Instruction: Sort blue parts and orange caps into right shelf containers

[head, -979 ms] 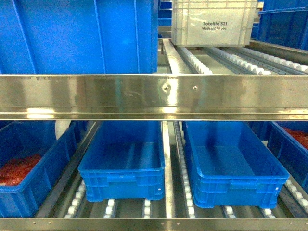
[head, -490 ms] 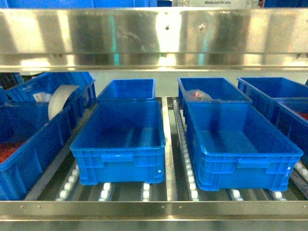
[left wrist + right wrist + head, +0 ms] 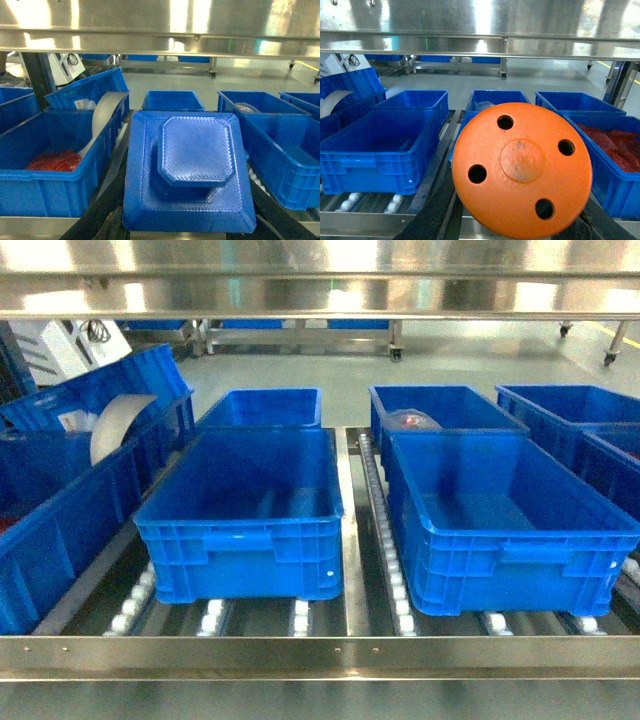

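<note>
- Filling the lower centre of the right wrist view, an orange cap [image 3: 522, 170] sits right before the lens: a round disc with four holes and a raised hub. The right gripper stands part-open, most likely holding it.
- In the left wrist view a blue part [image 3: 189, 170], an octagonal block on a square flange, fills the lower middle; the left gripper likewise stands part-open, most likely holding it.
- Two front crates [image 3: 240, 540] and [image 3: 520, 545] lie side by side on the roller shelf [image 3: 350, 540], centre of the head view.
- Compared with a second ago, the steel rail [image 3: 320, 285] has shifted from mid-frame to the top edge, and back-row crates plus the workshop floor now show.
- Neither arm appears in the head view.
</note>
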Motion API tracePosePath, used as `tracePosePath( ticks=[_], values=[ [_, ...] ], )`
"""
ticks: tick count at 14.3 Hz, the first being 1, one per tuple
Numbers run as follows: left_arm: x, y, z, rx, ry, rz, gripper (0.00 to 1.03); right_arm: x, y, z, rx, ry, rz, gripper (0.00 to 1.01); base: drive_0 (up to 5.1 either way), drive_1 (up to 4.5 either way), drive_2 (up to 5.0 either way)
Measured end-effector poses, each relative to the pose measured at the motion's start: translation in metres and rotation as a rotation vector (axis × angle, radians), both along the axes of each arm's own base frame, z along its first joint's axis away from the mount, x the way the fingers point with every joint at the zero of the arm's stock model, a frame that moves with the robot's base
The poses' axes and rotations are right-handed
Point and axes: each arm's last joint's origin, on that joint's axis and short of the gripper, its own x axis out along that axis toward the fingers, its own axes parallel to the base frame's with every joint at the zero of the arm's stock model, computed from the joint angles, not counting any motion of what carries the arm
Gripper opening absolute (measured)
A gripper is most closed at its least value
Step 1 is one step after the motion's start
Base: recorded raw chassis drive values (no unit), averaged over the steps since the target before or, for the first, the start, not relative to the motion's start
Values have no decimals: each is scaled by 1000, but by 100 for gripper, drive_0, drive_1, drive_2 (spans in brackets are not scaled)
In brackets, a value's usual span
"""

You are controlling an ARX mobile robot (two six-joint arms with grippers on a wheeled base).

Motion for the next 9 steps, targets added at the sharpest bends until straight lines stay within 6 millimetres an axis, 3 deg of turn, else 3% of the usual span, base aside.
tracePosePath(
  ticks=[9],
  values=[
    [0,0,0,0,1,0,43,0,0,0,-1,1,1,42,0,0,0]
  ],
)
